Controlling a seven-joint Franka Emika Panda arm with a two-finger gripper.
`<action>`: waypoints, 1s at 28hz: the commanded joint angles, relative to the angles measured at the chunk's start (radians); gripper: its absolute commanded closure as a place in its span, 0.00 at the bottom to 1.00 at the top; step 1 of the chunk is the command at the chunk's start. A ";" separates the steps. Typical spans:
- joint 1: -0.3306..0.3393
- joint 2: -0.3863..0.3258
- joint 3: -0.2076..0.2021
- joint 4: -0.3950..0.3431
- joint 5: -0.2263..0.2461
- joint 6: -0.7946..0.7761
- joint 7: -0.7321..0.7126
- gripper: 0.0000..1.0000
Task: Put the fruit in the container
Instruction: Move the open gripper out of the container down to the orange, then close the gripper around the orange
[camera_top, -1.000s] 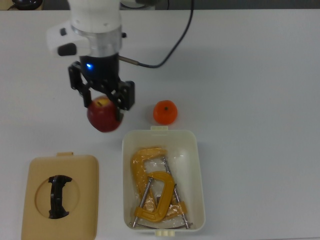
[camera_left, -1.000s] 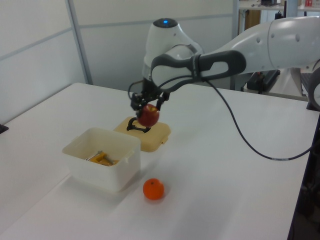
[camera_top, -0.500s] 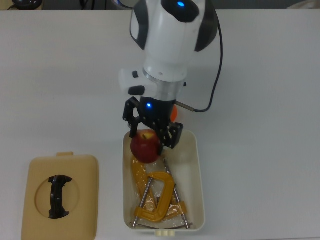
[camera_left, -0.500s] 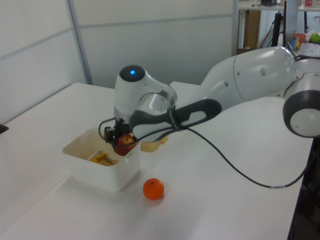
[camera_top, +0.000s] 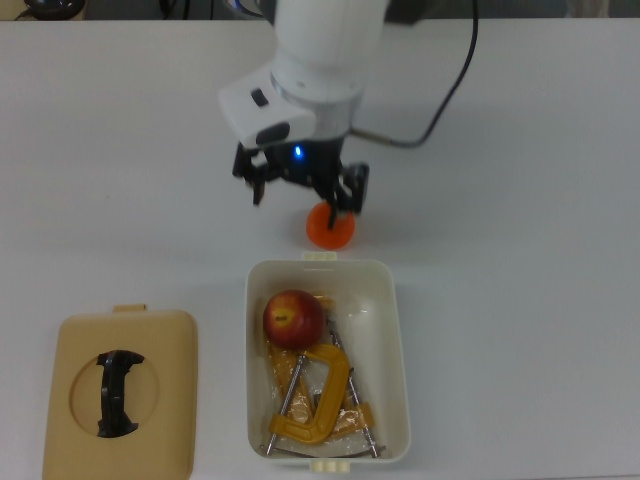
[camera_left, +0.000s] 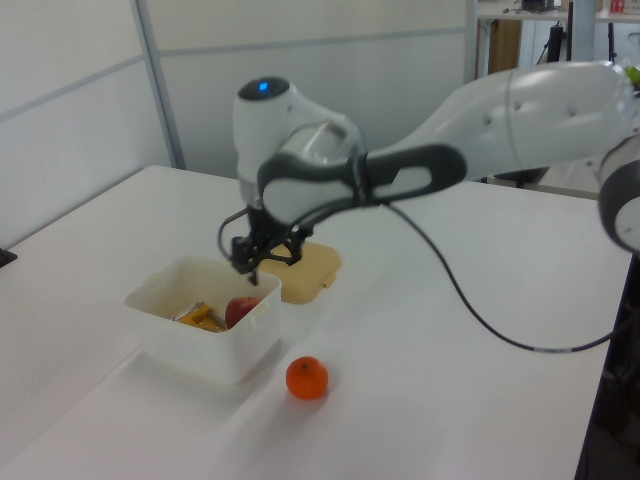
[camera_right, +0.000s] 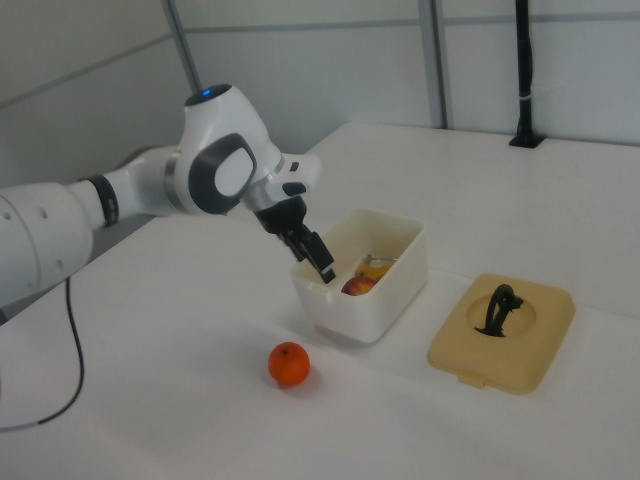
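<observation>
**Apple in the tub, orange next**

Nearest in the top view is the container (camera_top: 397, 360), whose long axis runs from the top view's bottom edge up toward the arm, with small tabs on its short ends. The apple (camera_top: 293, 318) sits inside at the end closer to the arm, against the top view's left wall, resting on yellow-orange clamps (camera_top: 315, 390) that fill the rest. Its pale dimple faces up, toward the top camera. Off to the top view's left lies the tan lid (camera_top: 120, 392), flat on the desk (camera_top: 520, 200).

Just beyond the tub's far short end sits the orange (camera_top: 330, 228), round, so no axis to worry about. My claw (camera_top: 300, 188) hangs above it, fingers apart and empty, one fingertip (camera_top: 341, 207) overlapping the orange in the top view (the left view suggests it is raised above the desk).

As I judge it, I should centre the fingers either side of the orange, descend straight, and close gently. Then I would release it in the free corner beside the apple.
</observation>
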 joint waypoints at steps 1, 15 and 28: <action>0.006 -0.087 -0.021 -0.055 0.051 -0.170 -0.253 0.00; 0.082 -0.006 -0.007 -0.239 -0.012 0.078 -0.147 0.00; 0.122 0.070 0.007 -0.311 -0.096 0.214 -0.055 0.00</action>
